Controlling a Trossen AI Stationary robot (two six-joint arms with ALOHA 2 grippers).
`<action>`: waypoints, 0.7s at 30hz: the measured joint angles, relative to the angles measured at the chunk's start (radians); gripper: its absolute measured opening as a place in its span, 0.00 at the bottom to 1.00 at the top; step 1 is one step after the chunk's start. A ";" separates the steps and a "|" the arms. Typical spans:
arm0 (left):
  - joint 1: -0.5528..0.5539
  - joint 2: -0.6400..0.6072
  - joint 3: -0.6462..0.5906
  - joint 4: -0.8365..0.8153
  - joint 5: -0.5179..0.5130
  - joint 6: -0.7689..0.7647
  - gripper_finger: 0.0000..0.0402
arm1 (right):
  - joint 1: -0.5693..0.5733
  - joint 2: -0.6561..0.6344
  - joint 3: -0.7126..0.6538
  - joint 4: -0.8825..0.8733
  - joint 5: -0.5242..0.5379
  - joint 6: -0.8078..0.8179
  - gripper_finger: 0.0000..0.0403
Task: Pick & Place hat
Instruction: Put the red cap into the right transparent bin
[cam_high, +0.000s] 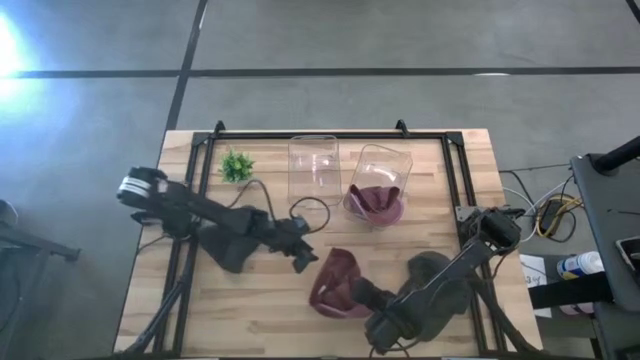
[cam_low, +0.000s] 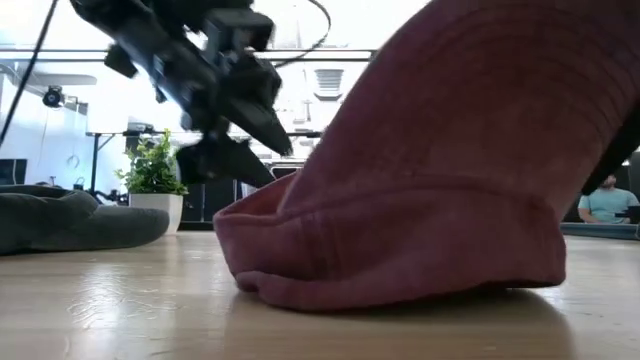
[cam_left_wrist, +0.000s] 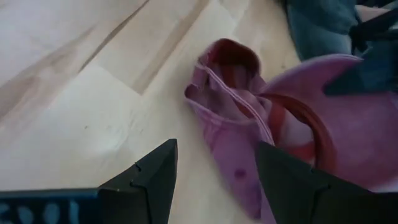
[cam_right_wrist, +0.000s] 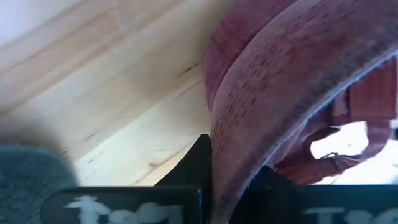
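A maroon hat (cam_high: 335, 285) lies on the wooden table near its front edge, and it fills the low view (cam_low: 430, 180). My right gripper (cam_right_wrist: 227, 186) comes in from the table's near right and is shut on it. My left gripper (cam_high: 305, 255) hovers open just to the hat's left, above the table. In the left wrist view its fingers (cam_left_wrist: 155, 180) stand either side of the hat's near edge (cam_left_wrist: 236, 137) without touching. In the low view the left gripper (cam_low: 240, 120) hangs above and beside the hat. My right gripper pinches the hat's brim edge (cam_right_wrist: 233, 155) between its two fingers, coming steeply down from the table's near right. The brim rises at the held side, while the hat's lower fold (cam_low: 380, 275) rests on the table.
At the far side stand an empty clear container (cam_high: 313, 165) and a tilted one (cam_high: 378, 185) holding another maroon hat. A small green plant (cam_high: 236, 166) stands far left. A dark grey hat (cam_high: 430, 268) lies under my right arm. Bare wood lies at the near left.
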 joint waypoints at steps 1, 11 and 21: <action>0.001 0.027 0.013 0.008 0.004 -0.006 0.52 | 0.000 0.000 0.002 0.000 0.015 0.003 0.03; -0.058 0.215 0.218 0.109 0.148 -0.011 0.52 | -0.038 0.004 -0.014 0.003 0.222 -0.026 0.03; -0.119 0.141 0.327 -0.082 0.166 0.071 0.52 | -0.072 -0.039 -0.011 -0.043 0.514 -0.142 0.03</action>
